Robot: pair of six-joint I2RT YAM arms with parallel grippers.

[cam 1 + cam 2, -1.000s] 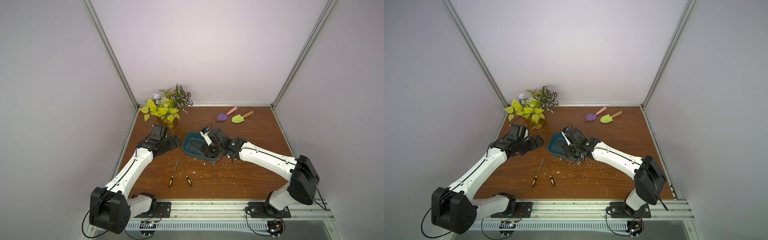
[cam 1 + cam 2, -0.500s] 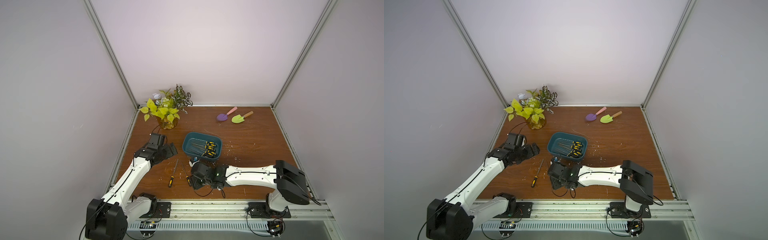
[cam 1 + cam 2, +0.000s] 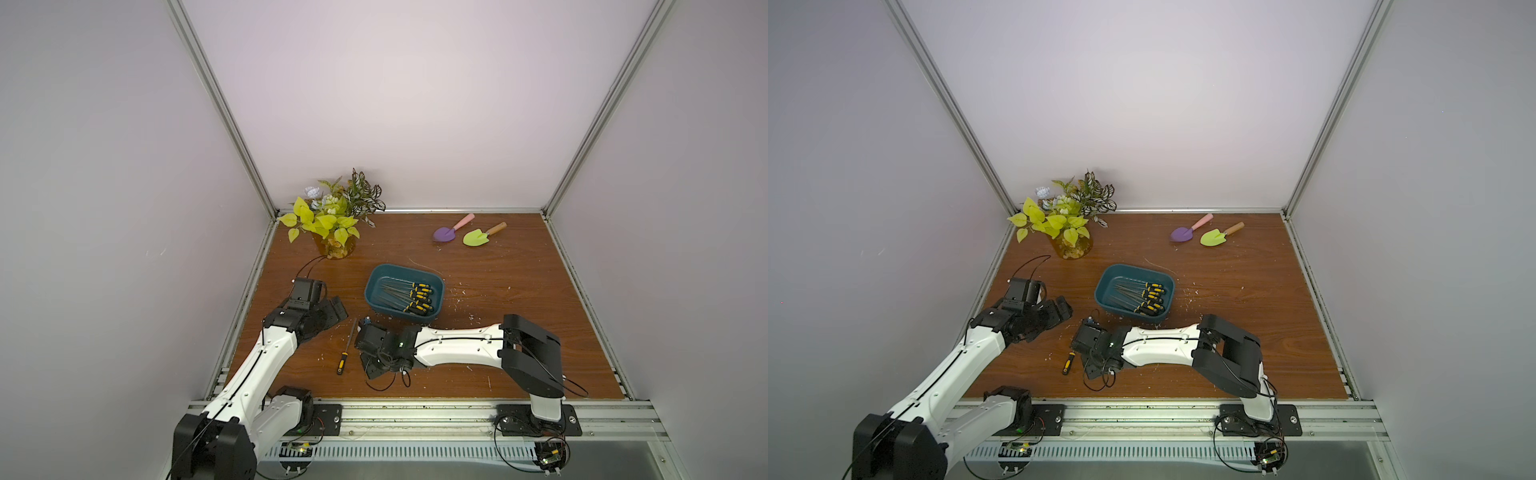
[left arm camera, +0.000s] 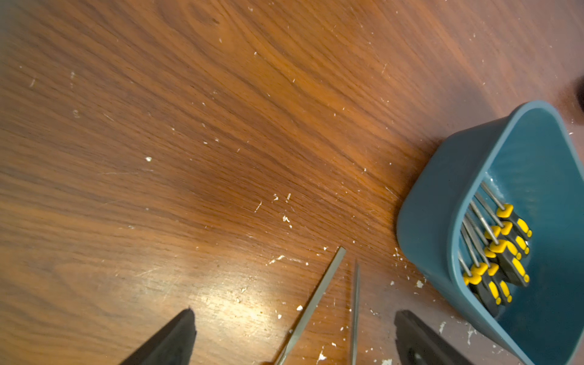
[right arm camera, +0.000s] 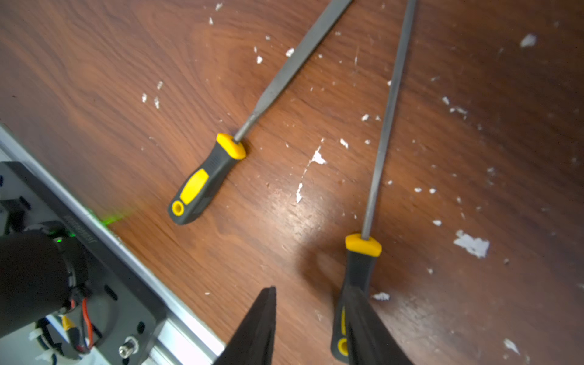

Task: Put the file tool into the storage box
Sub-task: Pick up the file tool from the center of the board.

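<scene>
Right gripper (image 5: 311,289): seen low over the table (image 3: 498,291), by the rail (image 3: 415,405). The jaws are held a little apart, and nothing is gripped yet.
Round file (image 5: 388,126): laid flat on the table, with its handle right at the right gripper, against one finger (image 5: 373,325). Part of the handle is hidden by that finger, so it cannot be told if the handle is fully between the jaws.
Long way: the handle is pointed to the rail and the tip to the box (image 3: 368,291).
Flat file (image 3: 347,347): laid just beside the round file, not touched.
Box: found past the file tips, near. More files (image 3: 417,297) are already laid in it.
Left gripper (image 4: 294,313): held wide, with nothing in it, near the file tips.
Nearer arm: the right one.
Next move, as a guess: the jaws are to be shut across the handle, then the round file is to be lifted and carried to the box.
</scene>
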